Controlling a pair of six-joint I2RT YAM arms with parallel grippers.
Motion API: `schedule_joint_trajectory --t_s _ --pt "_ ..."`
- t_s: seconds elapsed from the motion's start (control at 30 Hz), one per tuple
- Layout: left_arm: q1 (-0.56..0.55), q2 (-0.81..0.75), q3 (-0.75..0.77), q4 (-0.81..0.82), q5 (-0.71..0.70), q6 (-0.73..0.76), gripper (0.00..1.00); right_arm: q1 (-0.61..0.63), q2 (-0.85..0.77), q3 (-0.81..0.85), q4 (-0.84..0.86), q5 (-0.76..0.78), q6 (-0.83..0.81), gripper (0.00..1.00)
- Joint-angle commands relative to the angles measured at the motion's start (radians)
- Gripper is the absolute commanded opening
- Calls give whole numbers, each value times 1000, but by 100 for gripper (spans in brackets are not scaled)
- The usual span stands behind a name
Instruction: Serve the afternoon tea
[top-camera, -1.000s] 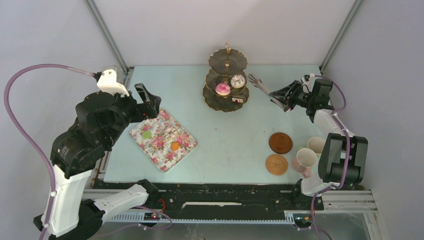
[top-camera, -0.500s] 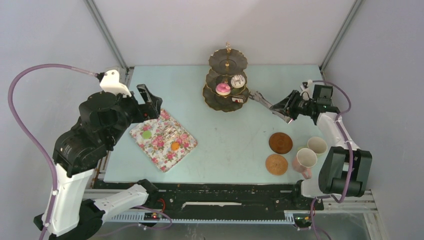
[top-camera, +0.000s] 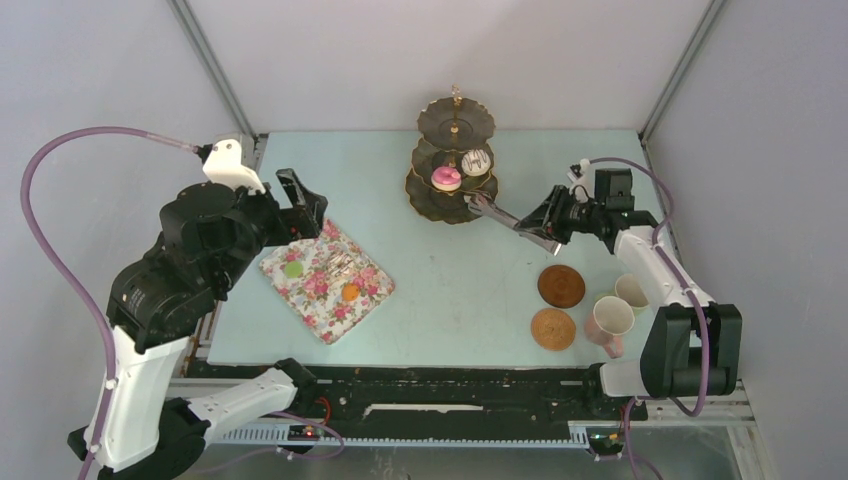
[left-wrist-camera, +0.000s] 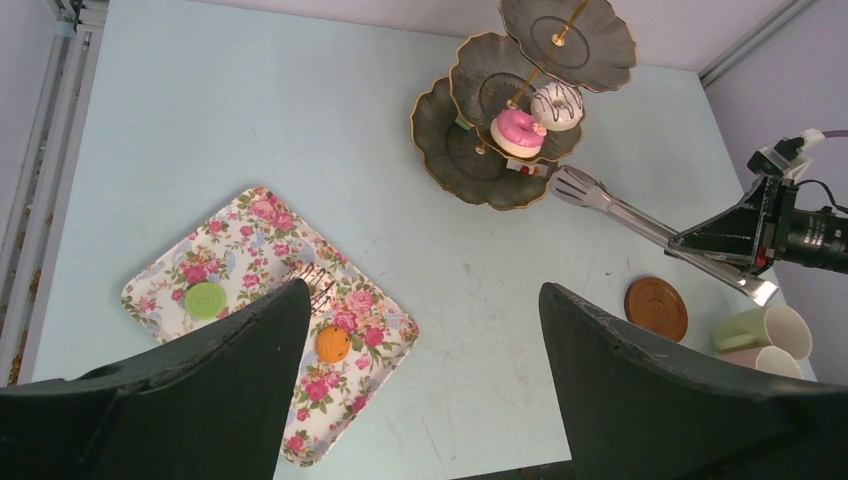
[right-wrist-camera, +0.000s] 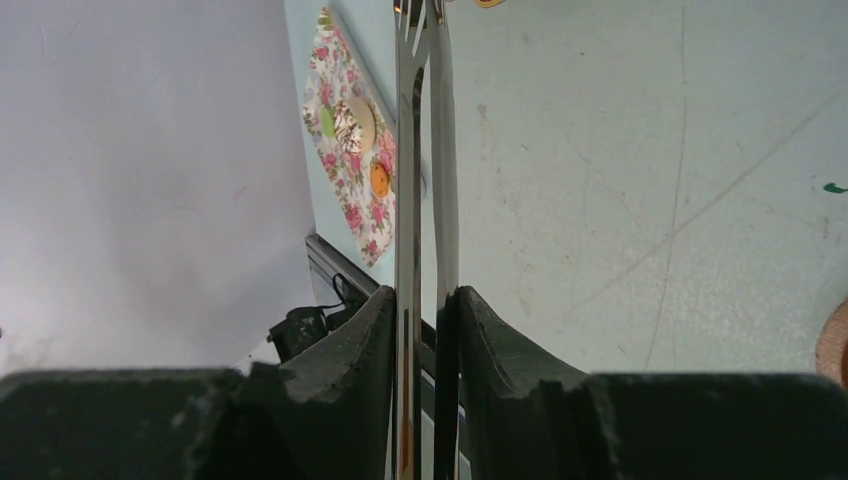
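Top external: straight ahead of right gripper (top-camera: 546, 220), clamped narrow on long grey tongs (top-camera: 503, 214), tiered stand (top-camera: 428, 200) just beside tong tips; below left gripper (top-camera: 300, 205), spread wide and empty, floral tray (top-camera: 318, 300). Back toward right gripper's base, pink cup (top-camera: 608, 320), cream cup (top-camera: 632, 290), brown coasters (top-camera: 561, 286). Smaller still: pink doughnut (top-camera: 446, 178), white doughnut (top-camera: 476, 161) on stand; green piece (top-camera: 292, 269), orange piece (top-camera: 350, 292) on tray.

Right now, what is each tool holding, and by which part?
Right tool: long grey metal tongs, pinched across both arms toward the handle end. Left tool: open, holding nothing.
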Motion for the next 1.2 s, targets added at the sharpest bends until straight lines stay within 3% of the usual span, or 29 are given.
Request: schedule_joint_trajectory --t_s 0.0,0.67,0.97,1.17 --pt "-8 -1 3 31 3 -12 92 9 -35 25 96 -1 53 30" --pt "-8 2 12 25 -5 -2 92 -107 35 29 238 36 148 29" --pt "-8 7 26 18 -16 3 92 -141 71 90 179 31 105 29" --pt "-8 7 28 22 -26 9 92 -82 0 65 -55 80 -104 30"
